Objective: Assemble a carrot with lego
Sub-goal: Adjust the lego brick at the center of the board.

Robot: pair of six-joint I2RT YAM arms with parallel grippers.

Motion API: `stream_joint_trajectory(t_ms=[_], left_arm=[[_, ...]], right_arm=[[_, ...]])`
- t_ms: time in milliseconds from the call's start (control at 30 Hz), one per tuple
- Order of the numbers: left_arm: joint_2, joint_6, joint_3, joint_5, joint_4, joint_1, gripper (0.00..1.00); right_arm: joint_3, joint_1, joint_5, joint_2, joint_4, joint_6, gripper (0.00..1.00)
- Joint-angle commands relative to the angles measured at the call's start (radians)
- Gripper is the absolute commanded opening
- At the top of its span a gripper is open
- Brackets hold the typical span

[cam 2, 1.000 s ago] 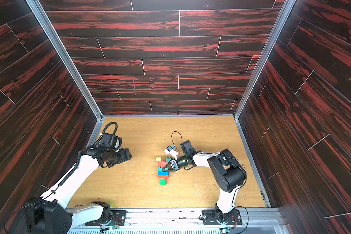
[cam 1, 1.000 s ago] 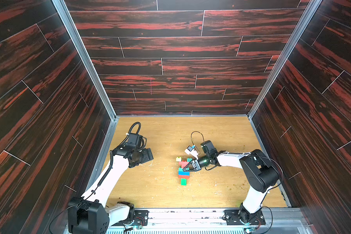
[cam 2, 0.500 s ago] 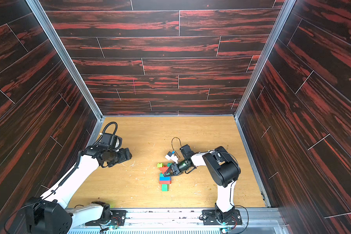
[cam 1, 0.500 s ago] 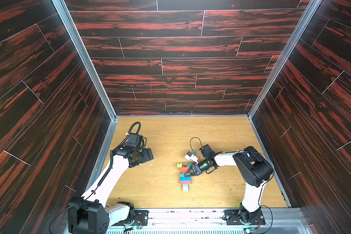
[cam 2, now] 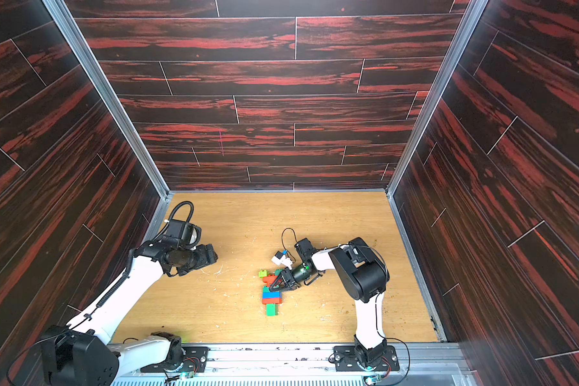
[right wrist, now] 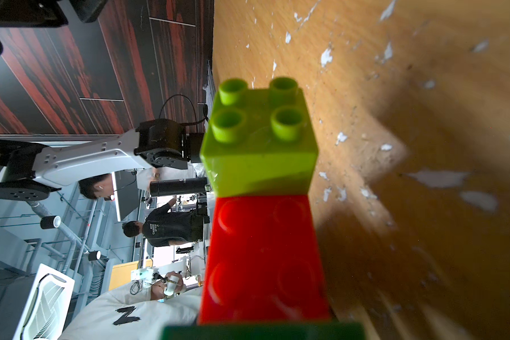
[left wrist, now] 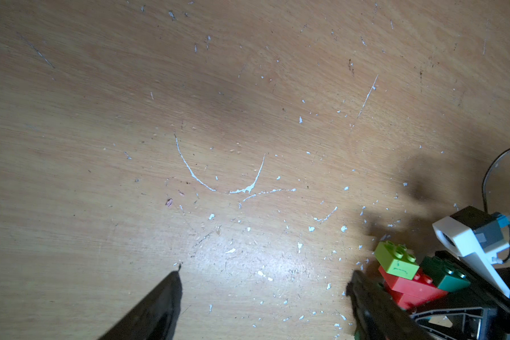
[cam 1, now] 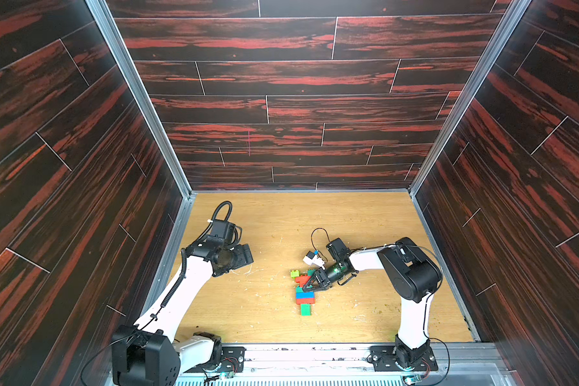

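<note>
The carrot (cam 1: 304,294) lies flat on the wooden floor in both top views. It has a lime brick (cam 1: 294,274) at its far end, then red, teal, blue and red bands, and a small green tip (cam 1: 305,309) toward the front. My right gripper (cam 1: 310,284) reaches in from the right, shut on the carrot's wide end. The right wrist view shows the lime brick (right wrist: 259,141) on a red brick (right wrist: 262,259), with a dark green brick (right wrist: 262,331) at the edge; its fingers are hidden. My left gripper (cam 1: 244,257) hovers open to the left, with bare floor between its fingertips (left wrist: 174,276).
Dark wood-panel walls (cam 1: 281,110) close in the back and both sides of the floor. A metal rail (cam 1: 315,354) with both arm bases runs along the front. The right wrist's white camera mount (left wrist: 477,244) stands beside the carrot's lime brick (left wrist: 396,260).
My right gripper has shifted toward the front rail and the carrot has moved that way with it. The left arm has stayed still.
</note>
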State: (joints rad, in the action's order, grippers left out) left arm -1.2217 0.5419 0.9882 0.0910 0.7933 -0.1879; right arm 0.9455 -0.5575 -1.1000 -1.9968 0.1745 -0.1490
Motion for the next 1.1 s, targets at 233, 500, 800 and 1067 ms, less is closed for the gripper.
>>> stream_joint_trajectory(t_ms=[233,500,800,1067], left_arm=[[0.037,-0.007,-0.018,0.002,0.004,0.006,0.9],[0.044,-0.01,-0.016,0.001,0.007,0.007,0.9],[0.054,-0.01,-0.017,-0.004,0.011,0.006,0.9],[0.063,-0.01,-0.02,-0.01,0.015,0.005,0.9]], right_arm=[[0.028,0.003,-0.027,-0.058,0.051,0.012,0.28],[0.047,0.004,-0.029,-0.075,0.056,0.005,0.33],[0.062,0.006,-0.004,-0.086,0.086,0.008,0.39],[0.059,0.012,0.045,-0.074,0.111,0.001,0.47]])
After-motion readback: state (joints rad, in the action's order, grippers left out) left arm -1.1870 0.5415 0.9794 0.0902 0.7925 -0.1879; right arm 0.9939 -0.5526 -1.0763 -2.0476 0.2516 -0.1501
